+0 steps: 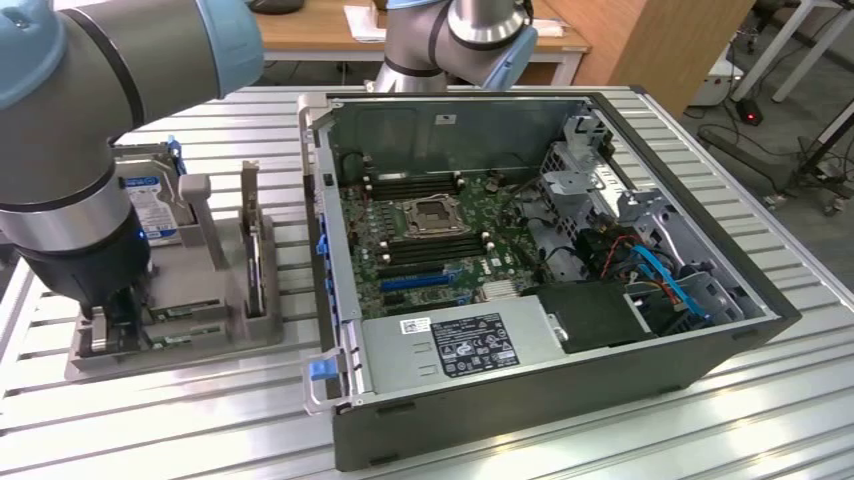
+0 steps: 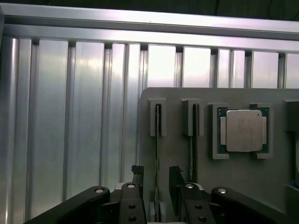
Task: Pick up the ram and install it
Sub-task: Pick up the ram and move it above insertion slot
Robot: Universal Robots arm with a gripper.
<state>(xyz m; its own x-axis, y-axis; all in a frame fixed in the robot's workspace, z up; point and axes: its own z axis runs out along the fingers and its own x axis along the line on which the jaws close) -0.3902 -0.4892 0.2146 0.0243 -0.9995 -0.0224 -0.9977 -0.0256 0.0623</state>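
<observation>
1. The ram (image 2: 158,135) stands on edge in a narrow slot of the grey holder (image 2: 180,100), in the lower part of the exterior view's left.
2. The ribbed aluminium worktop (image 1: 174,425) carries everything.
3. An open computer case (image 1: 534,425) lies on its side at the centre of the exterior view, with the motherboard facing up.
4. The robot arm (image 1: 80,150) reaches down over the holder on the exterior view's left.
5. The holder sits just beside the case.
6. The fingers (image 2: 174,173) are open and straddle the ram, one on each side; I cannot tell whether they touch it.
7. A second ram stick (image 2: 192,140) stands in the neighbouring slot.
8. A square silver processor (image 2: 244,130) lies flat in its own recess beside that stick.
</observation>
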